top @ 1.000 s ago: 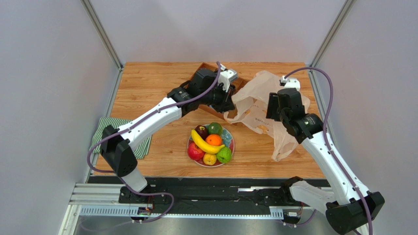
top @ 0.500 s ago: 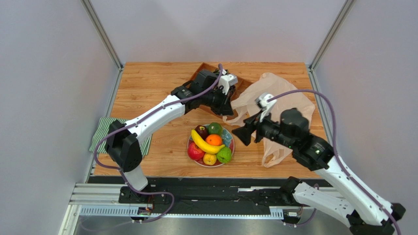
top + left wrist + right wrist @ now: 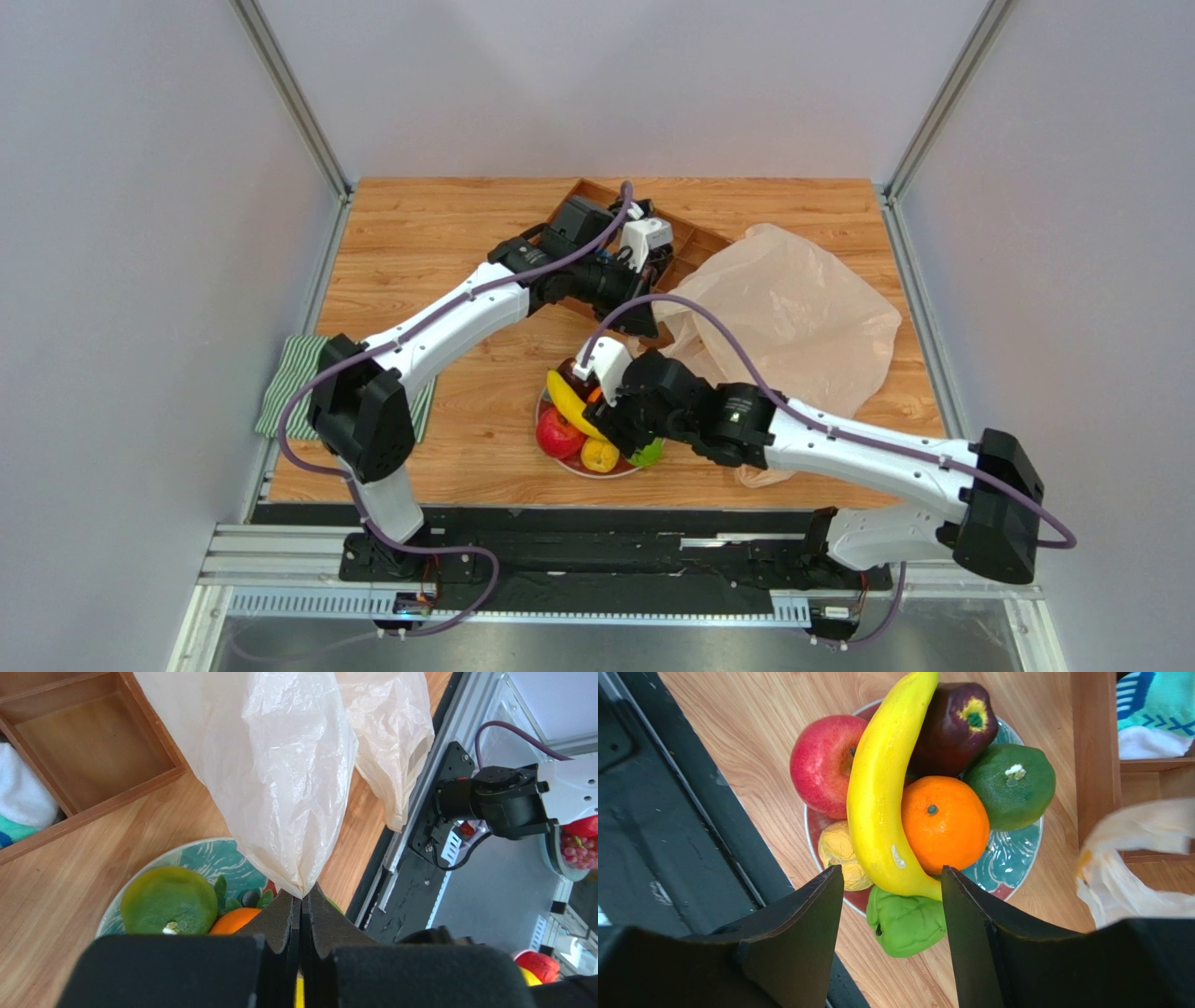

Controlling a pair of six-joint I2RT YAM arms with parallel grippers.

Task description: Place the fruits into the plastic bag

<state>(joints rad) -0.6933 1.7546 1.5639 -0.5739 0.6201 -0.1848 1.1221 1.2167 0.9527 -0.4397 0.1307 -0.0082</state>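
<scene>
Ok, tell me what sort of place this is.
Probably a robot lab test cell, not a kitchen: grey wall panels box in a wooden table, a metal mounting rail runs along its near edge, and the plate of fruits looks staged.

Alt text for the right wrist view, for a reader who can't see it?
The open right gripper hovers above a plate of fruits with a banana on top. The plastic bag shows at the right edge.

Yellow banana [image 3: 882,791], red apple [image 3: 821,763], pinkish-white bag [image 3: 793,308], teal leaf-patterned plate [image 3: 1010,859].
</scene>
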